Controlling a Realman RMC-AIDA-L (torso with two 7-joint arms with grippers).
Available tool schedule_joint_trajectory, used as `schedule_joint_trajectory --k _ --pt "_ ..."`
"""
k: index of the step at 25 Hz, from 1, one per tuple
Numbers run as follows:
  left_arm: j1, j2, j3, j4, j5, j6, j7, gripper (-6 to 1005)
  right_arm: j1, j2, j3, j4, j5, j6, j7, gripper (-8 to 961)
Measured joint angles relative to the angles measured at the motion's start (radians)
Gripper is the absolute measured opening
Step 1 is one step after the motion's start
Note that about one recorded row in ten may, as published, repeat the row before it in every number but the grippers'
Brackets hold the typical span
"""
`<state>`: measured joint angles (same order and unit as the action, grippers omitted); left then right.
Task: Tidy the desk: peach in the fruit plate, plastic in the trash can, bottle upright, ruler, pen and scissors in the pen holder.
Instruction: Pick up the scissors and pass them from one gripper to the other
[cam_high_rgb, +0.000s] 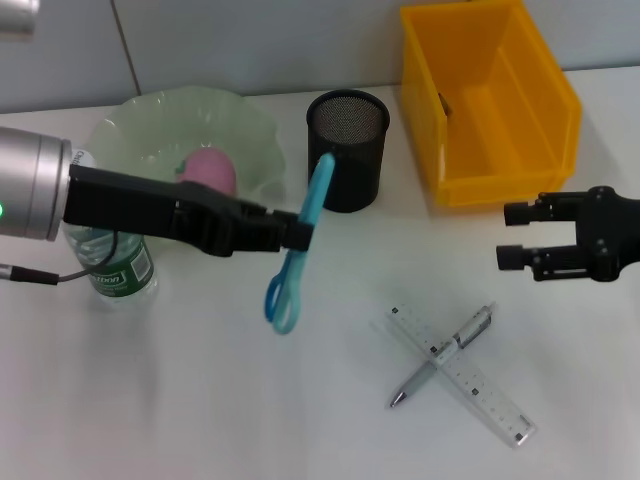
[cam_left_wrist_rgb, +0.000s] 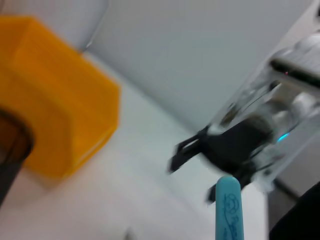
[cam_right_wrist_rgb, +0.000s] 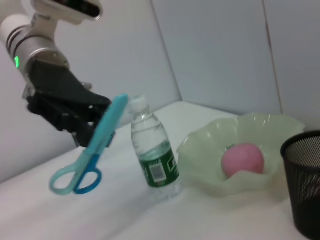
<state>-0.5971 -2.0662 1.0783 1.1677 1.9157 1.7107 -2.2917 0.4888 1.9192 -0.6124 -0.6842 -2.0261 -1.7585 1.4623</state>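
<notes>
Above the desk (cam_high_rgb: 200, 400), the left gripper (cam_high_rgb: 300, 235) pinches the blue scissors (cam_high_rgb: 298, 250) by their blades, handles hanging, near the pen holder (cam_high_rgb: 347, 150); right gripper (cam_high_rgb: 515, 235) waits, jaws spread.

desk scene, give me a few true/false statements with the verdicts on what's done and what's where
1. The left claw holds the scissors in the air. True.
2. The peach lies on the bare desk. False: it sits in the fruit plate.
3. The bottle stands upright. True.
4. The pen is in the pen holder. False: it lies across the ruler on the desk.
5. The right claw grips the ruler. False: it hangs open, holding nothing.
</notes>
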Motion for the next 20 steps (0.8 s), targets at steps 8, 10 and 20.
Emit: schedule_joint_trajectory --k 8,10,20 --pt "0.073 -0.002 0.0 -0.08 -0.377 0.005 0.166 228 -0.011 0.027 0.058 -0.002 0.034 -0.013 -0.007 724" --pt "0.086 -0.003 0.0 -0.142 -0.485 0.006 0.213 228 -0.016 0.032 0.062 -0.002 0.05 -0.021 -0.011 724" --pt "0.118 -0.012 0.125 -0.502 -0.992 0.055 0.566 228 -0.033 0.067 0.067 0.0 0.103 -0.045 -0.139 724"
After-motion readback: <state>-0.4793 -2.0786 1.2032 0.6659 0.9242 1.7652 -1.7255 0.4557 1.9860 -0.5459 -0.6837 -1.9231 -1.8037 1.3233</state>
